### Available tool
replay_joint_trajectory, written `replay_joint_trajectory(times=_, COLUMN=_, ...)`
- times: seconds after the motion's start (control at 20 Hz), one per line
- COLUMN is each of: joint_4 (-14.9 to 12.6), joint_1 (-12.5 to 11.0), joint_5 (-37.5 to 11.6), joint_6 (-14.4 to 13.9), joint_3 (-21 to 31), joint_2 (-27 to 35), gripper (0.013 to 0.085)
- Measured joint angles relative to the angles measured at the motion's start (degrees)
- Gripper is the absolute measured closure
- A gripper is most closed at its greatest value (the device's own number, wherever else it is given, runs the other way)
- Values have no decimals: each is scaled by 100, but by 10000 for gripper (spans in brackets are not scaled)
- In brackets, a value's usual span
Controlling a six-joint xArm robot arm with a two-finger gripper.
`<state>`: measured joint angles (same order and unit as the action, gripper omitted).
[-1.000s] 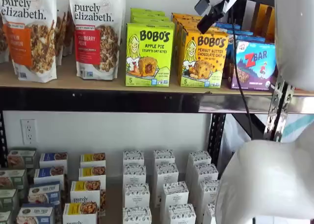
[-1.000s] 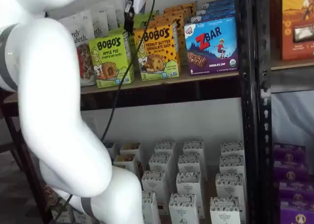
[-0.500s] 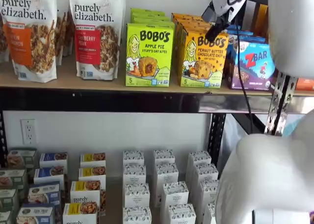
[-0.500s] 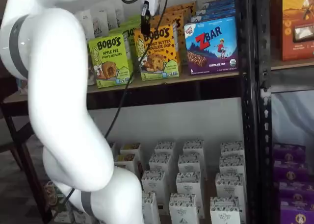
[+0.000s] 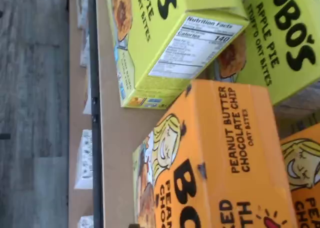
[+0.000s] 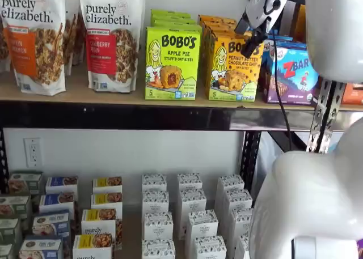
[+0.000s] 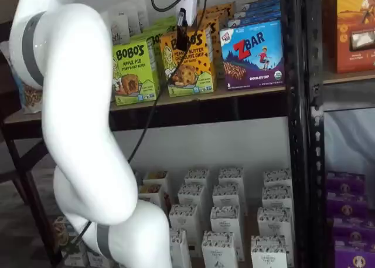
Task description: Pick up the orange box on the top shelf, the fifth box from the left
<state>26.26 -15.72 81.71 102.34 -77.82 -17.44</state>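
Orange box (image 6: 234,69) sits upright at front edge of top shelf (image 6: 113,94), betw lime-green Bobo's apple pie box (image 6: 172,63) and ZBar box (image 6: 295,75); front of its stack, so it's the easy grab. Tool (image 6: 253,39) hangs just above/in front of box's upper right corner; fingers read side-on in both shelf views, but jaws are at full spread, nothing held; approach pose for a top-down pinch, imo. Wrist view looks down on the box top (image 5: 220,158), apple pie box (image 5: 175,43) alongside. Vs 1 s ago: tool has shifted right and lower toward ZBar side; arm moved too; boxes unmoved.
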Motion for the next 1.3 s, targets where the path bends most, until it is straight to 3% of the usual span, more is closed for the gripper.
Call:
replay_joint_trajectory(times=0.55, joint_4=-801, joint_1=302, joint_5=798, joint_6=-252, joint_3=-824, joint_2=640, gripper=130)
replay_joint_trajectory(times=0.75, joint_4=-975, joint_1=363, joint_5=1052, joint_6=-306, joint_3=-1058, joint_2=816, gripper=130)
replay_joint_trajectory(times=1.05, joint_4=-998, joint_1=418, joint_5=1027, joint_6=-352, joint_3=-1091, joint_2=863, gripper=130)
replay_joint_trajectory(times=1.3, joint_4=-1243, joint_1=540, joint_5=885, joint_6=-416, joint_3=-1026, joint_2=842, gripper=130)
